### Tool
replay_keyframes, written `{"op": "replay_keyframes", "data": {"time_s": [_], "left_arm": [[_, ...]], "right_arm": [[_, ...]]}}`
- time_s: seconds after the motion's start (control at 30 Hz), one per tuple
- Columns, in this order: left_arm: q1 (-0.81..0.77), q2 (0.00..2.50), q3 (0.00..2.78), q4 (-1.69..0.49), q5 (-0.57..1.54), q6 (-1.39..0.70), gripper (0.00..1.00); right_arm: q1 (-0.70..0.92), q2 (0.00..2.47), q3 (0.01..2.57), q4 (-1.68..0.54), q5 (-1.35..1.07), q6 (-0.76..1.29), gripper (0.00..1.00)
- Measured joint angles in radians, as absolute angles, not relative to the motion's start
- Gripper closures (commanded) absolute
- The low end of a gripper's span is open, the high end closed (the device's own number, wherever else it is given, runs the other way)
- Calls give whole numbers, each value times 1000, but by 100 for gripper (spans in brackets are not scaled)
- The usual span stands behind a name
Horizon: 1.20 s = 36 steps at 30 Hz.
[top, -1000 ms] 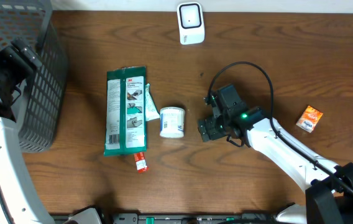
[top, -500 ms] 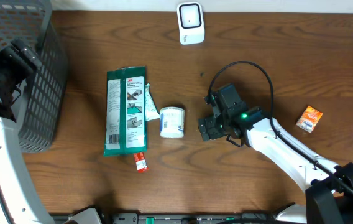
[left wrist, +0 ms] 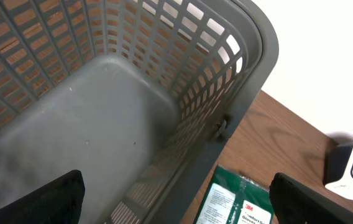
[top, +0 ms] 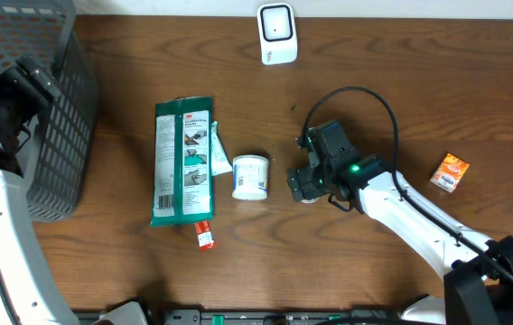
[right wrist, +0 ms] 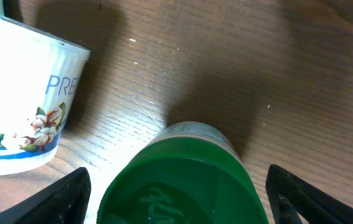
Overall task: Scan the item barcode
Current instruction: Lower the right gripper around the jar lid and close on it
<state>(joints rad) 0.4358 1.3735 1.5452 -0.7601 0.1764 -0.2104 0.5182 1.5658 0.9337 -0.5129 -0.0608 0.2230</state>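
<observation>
From above, the right gripper (top: 302, 185) hangs low over the table (top: 401, 99), just beside the white tub (top: 250, 177). What lies under it is almost fully hidden by the wrist. The scanner (top: 276, 34) stands at the far edge, well apart, and the way from the gripper to it looks free to me. Left of the tub lies the green package (top: 182, 161), with a small red item (top: 204, 235) at its near end. An orange box (top: 450, 171) sits alone on the right.

In the left wrist view, the left gripper (left wrist: 176, 186) is spread wide above the grey basket (left wrist: 226, 93) and holds nothing.

In the right wrist view, the green-capped bottle (right wrist: 183, 186), which I take for the item to scan, sits between the right fingers with its cap toward the camera. I cannot tell if it stands or lies. The fingers stand wide on both sides and do not touch it, so nothing is gripped.

I see three risks:
- The cap is round and smooth, so a grip on it alone may slip or turn.
- The tub is near the left finger and could be pushed.
- No barcode shows, so it may end up facing away from the scanner.
</observation>
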Motion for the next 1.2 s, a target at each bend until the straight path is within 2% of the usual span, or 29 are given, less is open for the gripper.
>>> {"op": "replay_keyframes", "data": {"time_s": [0.07, 0.3, 0.47, 0.77, 0.87, 0.9, 0.93, 1.2], "left_arm": [[436, 1374, 1545, -760, 176, -210, 7], [436, 1374, 1545, -760, 176, -210, 7], [436, 1374, 1545, -760, 176, -210, 7], [436, 1374, 1545, -760, 176, -210, 7], [436, 1374, 1545, -760, 176, -210, 7], [436, 1374, 1545, -760, 176, -210, 7], [436, 1374, 1545, -760, 176, -210, 7], [436, 1374, 1545, -760, 176, -210, 7]], "right_arm": [[518, 1566, 934, -514, -55, 224, 25], [518, 1566, 933, -560, -52, 239, 27], [518, 1566, 932, -532, -52, 245, 22], [518, 1566, 908, -503, -52, 257, 22], [518, 1566, 892, -503, -52, 260, 26], [518, 1566, 892, -501, -52, 261, 34], [518, 1566, 892, -497, -52, 263, 36], [518, 1557, 908, -539, -43, 267, 39]]}}
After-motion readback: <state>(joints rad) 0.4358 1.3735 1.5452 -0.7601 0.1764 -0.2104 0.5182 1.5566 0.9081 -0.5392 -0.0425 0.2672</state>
